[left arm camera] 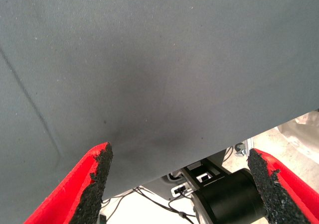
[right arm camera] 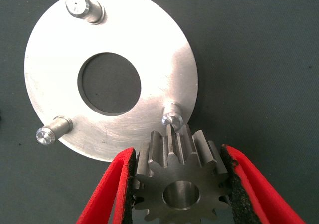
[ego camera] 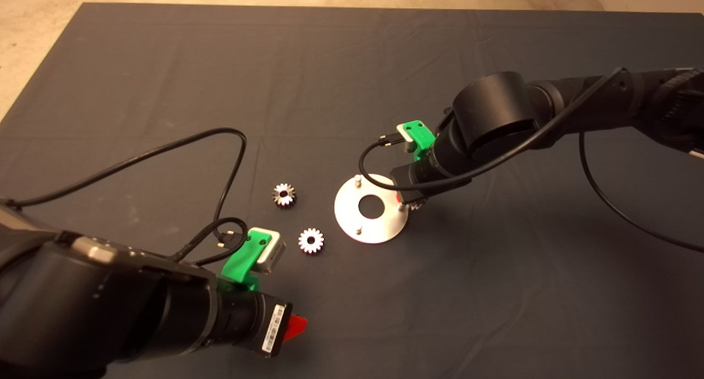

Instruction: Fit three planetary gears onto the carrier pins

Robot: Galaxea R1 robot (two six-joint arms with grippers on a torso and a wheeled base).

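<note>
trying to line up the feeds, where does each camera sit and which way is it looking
Head view: above the mat, looking down; both black arms enter, left gripper low, right gripper at the disc.
Left wrist view: on the left arm, facing bare mat; open red fingers show.
Right wrist view: on the right arm, facing the disc's carrier pins; fingers grip a planetary gear.
Head and right wrist views share the disc.

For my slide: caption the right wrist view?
Right gripper holds a gear beside a pin on the disc.
</note>
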